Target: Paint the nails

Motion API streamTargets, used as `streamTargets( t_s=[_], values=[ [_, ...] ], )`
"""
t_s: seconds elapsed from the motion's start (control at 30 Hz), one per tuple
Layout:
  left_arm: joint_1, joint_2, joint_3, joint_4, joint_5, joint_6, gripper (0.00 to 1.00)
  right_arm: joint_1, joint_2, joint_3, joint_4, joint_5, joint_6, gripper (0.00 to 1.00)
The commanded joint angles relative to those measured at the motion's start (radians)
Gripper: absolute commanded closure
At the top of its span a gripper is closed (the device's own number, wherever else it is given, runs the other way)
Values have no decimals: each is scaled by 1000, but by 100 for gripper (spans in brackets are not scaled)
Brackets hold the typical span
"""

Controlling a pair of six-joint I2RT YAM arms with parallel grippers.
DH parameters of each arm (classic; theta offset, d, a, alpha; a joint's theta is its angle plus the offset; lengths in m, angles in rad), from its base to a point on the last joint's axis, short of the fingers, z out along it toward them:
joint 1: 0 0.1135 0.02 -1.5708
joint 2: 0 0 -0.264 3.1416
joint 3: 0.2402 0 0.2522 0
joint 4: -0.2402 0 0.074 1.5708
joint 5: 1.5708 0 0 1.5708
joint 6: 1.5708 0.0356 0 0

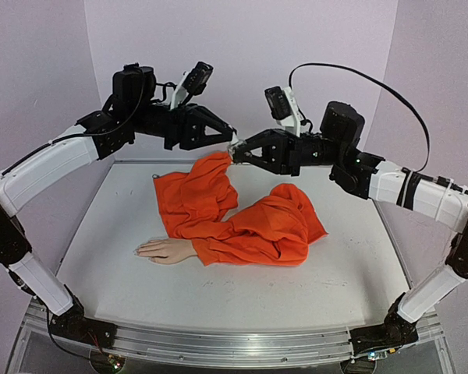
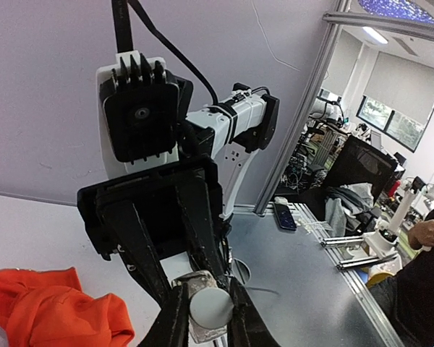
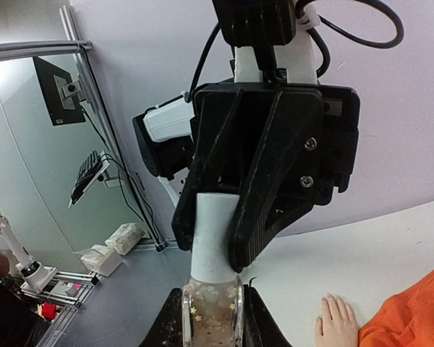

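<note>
**Q:** Where are the nails (image 1: 140, 249)?

**A:** I see them on the fingertips of the mannequin hand (image 1: 165, 250). It lies flat on the table (image 1: 343, 273), well below both grippers and toward the left arm's side. The orange sleeve (image 1: 249, 230) covers its wrist.

**Q:** Gripper state?

**A:** My right gripper (image 3: 211, 318) is clamped on the glass bottle (image 3: 211, 305). My left gripper (image 2: 208, 311) meets it tip to tip, closed on the white cap (image 3: 214, 238). Both are raised above the sleeve.

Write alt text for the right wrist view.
Right gripper holds a clear glass bottle; left gripper, facing it, clamps the white cap. Mannequin hand and orange sleeve lie on the table at lower right.
</note>
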Motion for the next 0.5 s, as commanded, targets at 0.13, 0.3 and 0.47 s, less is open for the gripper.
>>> streamTargets(
  t_s=[0.13,0.3,0.47],
  values=[
    [70,-66,-68,-22,-158,-180,28,-31,-161,-93,-29,283,-263,100],
    [88,-79,-109,-33,-248,-292,24,-26,-151,-72,-162,609,-344,100],
    [82,-65,-79,-64,-304,-348,27,-2,-124,-39,-212,768,-390,100]
  ],
)
